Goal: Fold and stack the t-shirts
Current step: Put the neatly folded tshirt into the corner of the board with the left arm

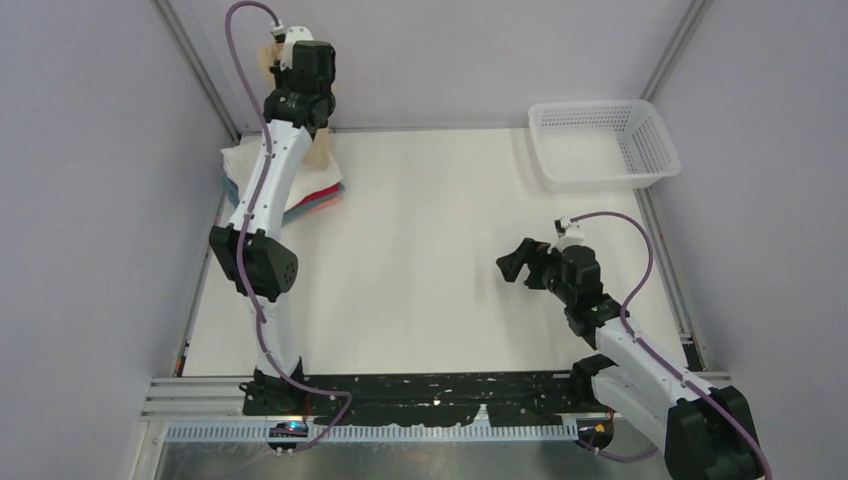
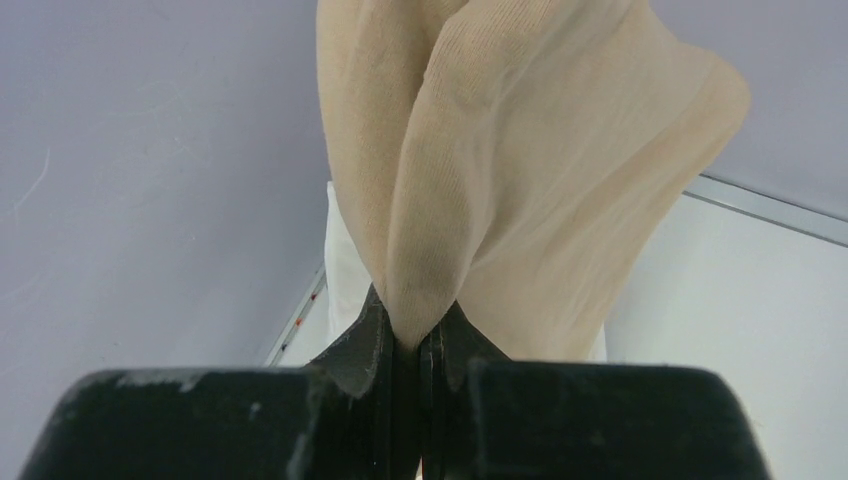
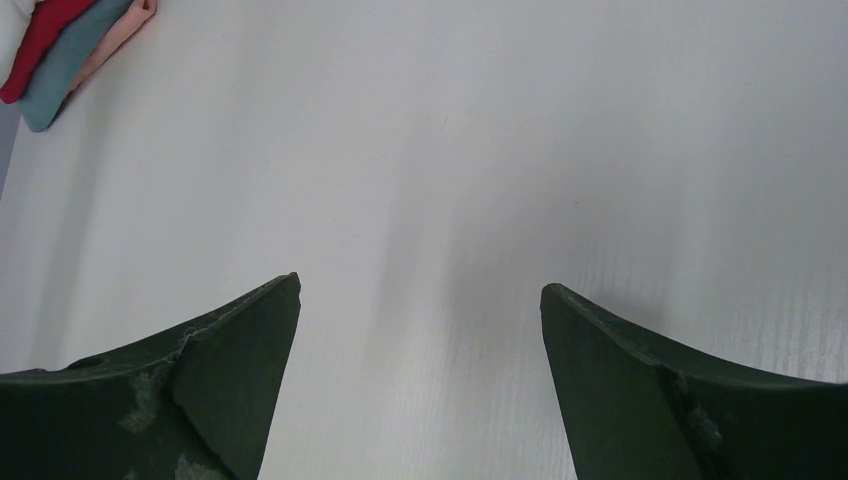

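My left gripper [image 1: 316,112] is raised over the far left corner and is shut on a bunch of the tan t-shirt [image 1: 322,152]. In the left wrist view the tan cloth [image 2: 520,150] is pinched between the closed jaws [image 2: 420,335] and hangs free. Under it lies the stack of folded t-shirts [image 1: 250,165]: white on top, red/pink and grey-blue edges [image 1: 322,200] showing below. The white one shows in the left wrist view [image 2: 345,270]. My right gripper [image 1: 513,264] is open and empty above bare table [image 3: 420,290]. The stack's red, grey-blue and pink edges [image 3: 65,60] show far off in the right wrist view.
A white plastic mesh basket [image 1: 655,140] stands at the back right corner. Grey walls with metal rails close the table on the left, back and right. The stack lies close against the left wall.
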Motion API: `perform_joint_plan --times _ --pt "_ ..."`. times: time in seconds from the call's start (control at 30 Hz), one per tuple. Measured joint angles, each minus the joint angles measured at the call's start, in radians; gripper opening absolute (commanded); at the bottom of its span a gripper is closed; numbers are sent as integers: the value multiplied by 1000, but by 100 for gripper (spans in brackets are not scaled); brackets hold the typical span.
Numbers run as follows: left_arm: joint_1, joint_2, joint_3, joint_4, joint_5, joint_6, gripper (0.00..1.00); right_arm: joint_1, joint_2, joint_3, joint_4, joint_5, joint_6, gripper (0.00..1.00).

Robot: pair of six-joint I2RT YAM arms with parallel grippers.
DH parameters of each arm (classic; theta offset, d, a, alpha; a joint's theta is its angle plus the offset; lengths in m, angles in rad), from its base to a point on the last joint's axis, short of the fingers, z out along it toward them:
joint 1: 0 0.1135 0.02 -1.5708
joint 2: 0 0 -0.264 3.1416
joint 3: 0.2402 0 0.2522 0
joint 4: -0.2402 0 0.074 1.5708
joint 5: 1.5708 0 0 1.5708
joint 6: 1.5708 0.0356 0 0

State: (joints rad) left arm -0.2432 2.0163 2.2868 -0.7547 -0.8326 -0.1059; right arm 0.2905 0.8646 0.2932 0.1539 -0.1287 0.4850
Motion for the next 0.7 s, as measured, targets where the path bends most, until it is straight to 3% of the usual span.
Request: perform_joint_plan --times 0.3,0.7 --pt "69 -6 -85 -29 58 -97 0 0 0 0 0 0 0 95" --pt "100 23 -37 -63 106 -97 0 0 1 0 0 0 0 95"
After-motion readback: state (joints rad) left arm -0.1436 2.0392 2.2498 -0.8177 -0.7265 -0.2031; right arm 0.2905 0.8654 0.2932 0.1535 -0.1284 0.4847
